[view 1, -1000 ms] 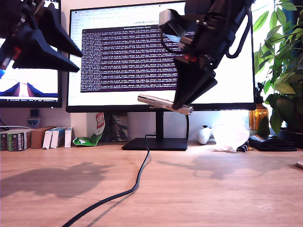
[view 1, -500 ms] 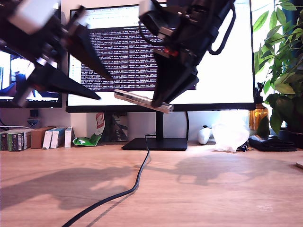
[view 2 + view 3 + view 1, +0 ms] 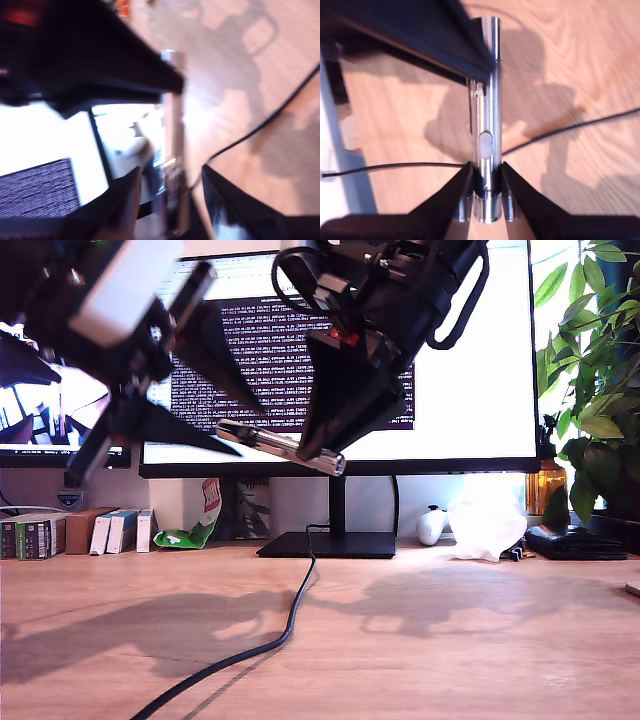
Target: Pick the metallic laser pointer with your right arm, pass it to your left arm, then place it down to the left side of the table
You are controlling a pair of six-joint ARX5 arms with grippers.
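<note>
Mid-air above the desk, before the monitor. My first gripper, nearer the monitor's exterior-view left edge, jaws apart around the free tip of the metallic laser pointer, ready to receive. My second gripper clamps its other end, presenting it. First wrist view blurred; contact unclear.

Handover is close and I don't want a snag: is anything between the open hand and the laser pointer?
Nothing visible. My first hand is open, its fingers on either side of the laser pointer, which my second hand holds clear above the table.
</note>
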